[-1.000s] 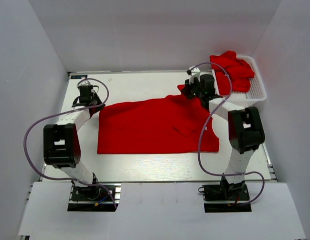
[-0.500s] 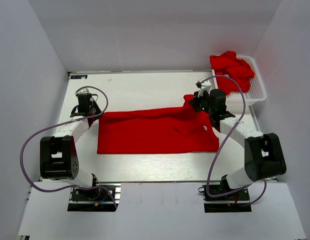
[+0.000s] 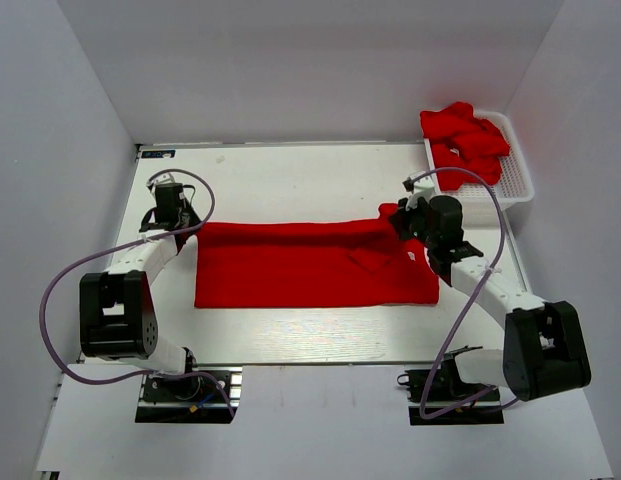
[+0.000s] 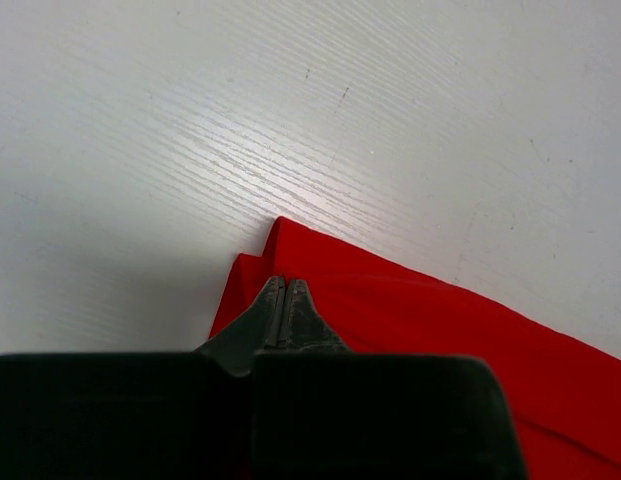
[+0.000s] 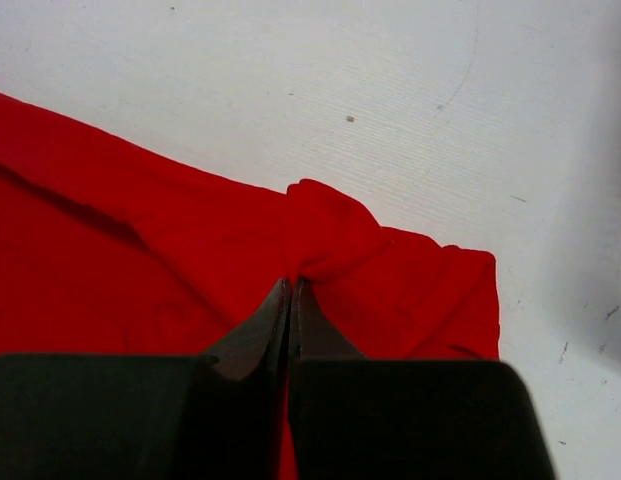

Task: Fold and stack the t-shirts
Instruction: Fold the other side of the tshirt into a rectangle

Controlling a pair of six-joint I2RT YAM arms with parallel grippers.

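One red t-shirt [image 3: 310, 265] lies as a wide flat band across the middle of the table. My left gripper [image 3: 190, 226] is shut on its far left corner; in the left wrist view the closed gripper [image 4: 286, 284] holds up the red cloth [image 4: 430, 320], with the corner just past its tips. My right gripper [image 3: 402, 220] is shut on the far right edge, where the cloth [image 5: 325, 230] bunches into a small hump at the closed gripper [image 5: 293, 284]. More red t-shirts [image 3: 468, 140] lie crumpled in the basket.
A white mesh basket [image 3: 515, 185] stands at the table's far right corner, close behind my right arm. White walls close in the table on the left, back and right. Purple cables loop beside both arms.
Both grippers have come toward the near side and drawn the shirt's far edge with them. The raised hump at the right is still there, and the shirt is now a narrower band.
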